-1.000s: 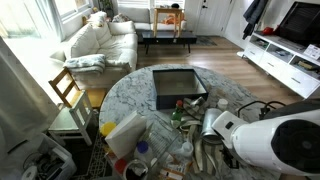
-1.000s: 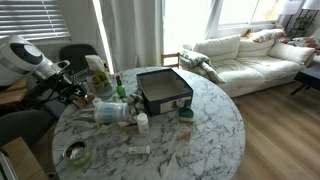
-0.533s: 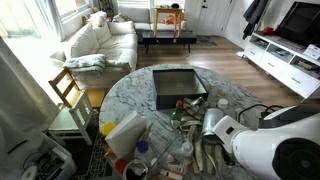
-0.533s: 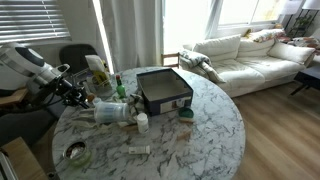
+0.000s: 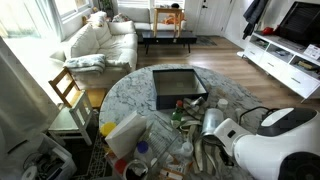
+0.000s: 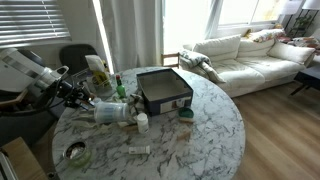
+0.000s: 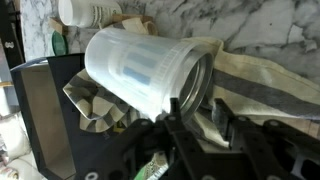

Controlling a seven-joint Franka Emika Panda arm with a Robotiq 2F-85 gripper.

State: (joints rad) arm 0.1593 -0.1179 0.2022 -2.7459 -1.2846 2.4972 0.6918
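A clear plastic jar (image 7: 150,70) lies on its side on a striped cloth (image 7: 262,82), its open mouth turned toward my gripper (image 7: 200,125). My fingers are spread apart. The left finger is at the jar's rim and the right finger is over the cloth. Nothing is clamped between them. In an exterior view the gripper (image 6: 80,96) is low at the table's edge, beside the lying jar (image 6: 113,112). In an exterior view my arm's white body (image 5: 265,145) hides the gripper.
A black square tray (image 6: 165,90) stands mid-table and also shows in an exterior view (image 5: 178,85). Near the jar are a small white bottle (image 6: 143,122), a green bottle (image 6: 119,85) and a white bag (image 6: 97,72). A wooden chair (image 5: 68,90) stands by the round marble table (image 6: 205,140).
My arm has sunk a little and edged toward the lying jar. The jar and the other things have not moved.
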